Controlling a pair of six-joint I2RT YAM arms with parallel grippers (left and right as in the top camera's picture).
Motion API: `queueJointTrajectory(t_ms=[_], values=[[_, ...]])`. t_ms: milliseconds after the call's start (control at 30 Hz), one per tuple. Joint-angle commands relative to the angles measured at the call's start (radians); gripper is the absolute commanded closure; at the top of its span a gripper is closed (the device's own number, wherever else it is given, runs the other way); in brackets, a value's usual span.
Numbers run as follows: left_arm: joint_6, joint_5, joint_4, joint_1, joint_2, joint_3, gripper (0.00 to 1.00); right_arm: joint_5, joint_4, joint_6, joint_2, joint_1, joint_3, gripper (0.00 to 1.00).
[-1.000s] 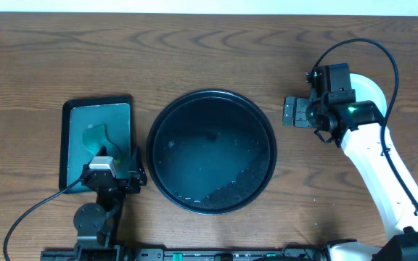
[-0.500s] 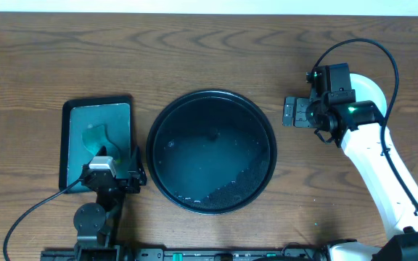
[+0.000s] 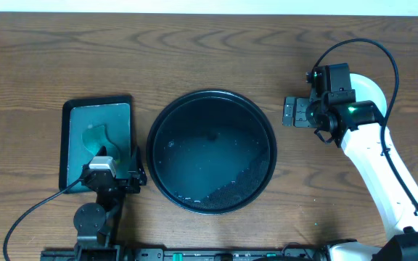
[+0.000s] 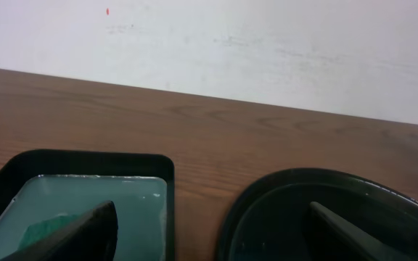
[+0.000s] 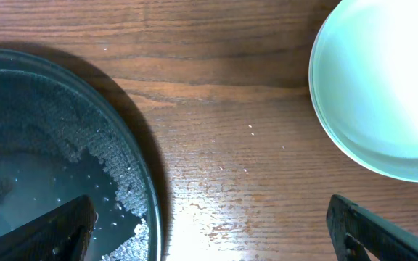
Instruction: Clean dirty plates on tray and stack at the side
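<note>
Small tray (image 3: 67, 145): far left on the counter (image 3: 209, 51), dark rim, pale teal floor. We take the green piece in it for a sponge (image 3: 96, 138).
Left jaws (image 4: 216, 243): spread, nothing between them. They are raised at the near edge, aimed across the gap between the small tray and the round tray.
Round tray (image 3: 263, 119): centre of the counter, holding a film of water and dark grit along its near right side. We see no plate on it.
Right jaws (image 5: 212, 232): spread wide and empty, over bare wood just right of the round tray's rim.
Plate (image 5: 390, 87): white and round, on the counter at the far right, partly under the right arm in the overhead view. What shows looks clean to us.
Key relation: the plate lies right of the right jaws and a little farther back, close by. Being round, it has no long axis to line up on. The right arm is much nearer, with the left arm a full tray away.
Progress, our judgement: the plate sits off the tray at the side, so little seems left.
</note>
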Motion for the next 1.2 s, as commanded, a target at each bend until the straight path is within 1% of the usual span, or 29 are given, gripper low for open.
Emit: queueJointTrajectory(t_ms=[0, 100, 200, 233, 333, 467, 600, 700, 733, 900, 1167], values=[[0.017, 0.006, -0.048, -0.005, -0.006, -0.008, 0.18, 0.011, -0.005, -0.007, -0.016, 0.013, 0.010, 0.01], [0.017, 0.006, -0.048, -0.005, -0.006, -0.008, 0.18, 0.065, -0.006, -0.007, -0.066, 0.031, -0.005, 0.01], [0.017, 0.006, -0.048, -0.005, -0.006, -0.008, 0.19, 0.077, -0.004, -0.007, -0.146, 0.055, -0.042, 0.01], [0.017, 0.006, -0.048, -0.005, -0.006, -0.008, 0.18, 0.105, 0.005, -0.017, -0.217, 0.070, -0.084, 0.01], [0.017, 0.006, -0.048, -0.005, -0.006, -0.008, 0.18, 0.130, 0.064, -0.018, -0.349, 0.080, -0.182, 0.01], [0.017, 0.006, -0.048, -0.005, -0.006, -0.008, 0.18, 0.114, 0.246, -0.010, -0.567, 0.080, -0.374, 0.01], [0.017, 0.006, -0.048, -0.005, -0.006, -0.008, 0.18, 0.114, 0.471, 0.039, -0.814, 0.080, -0.594, 0.01], [0.017, 0.006, -0.048, -0.005, -0.006, -0.008, 0.18, 0.112, 0.580, 0.055, -0.991, 0.080, -0.733, 0.01], [0.017, 0.006, -0.048, -0.005, -0.006, -0.008, 0.18, 0.101, 0.633, 0.054, -1.103, 0.080, -0.818, 0.01], [0.017, 0.006, -0.048, -0.005, -0.006, -0.008, 0.18, 0.099, 0.704, 0.055, -1.296, 0.080, -0.967, 0.01], [0.017, 0.006, -0.048, -0.005, -0.006, -0.008, 0.18, 0.099, 0.729, 0.054, -1.466, 0.078, -1.077, 0.01]])
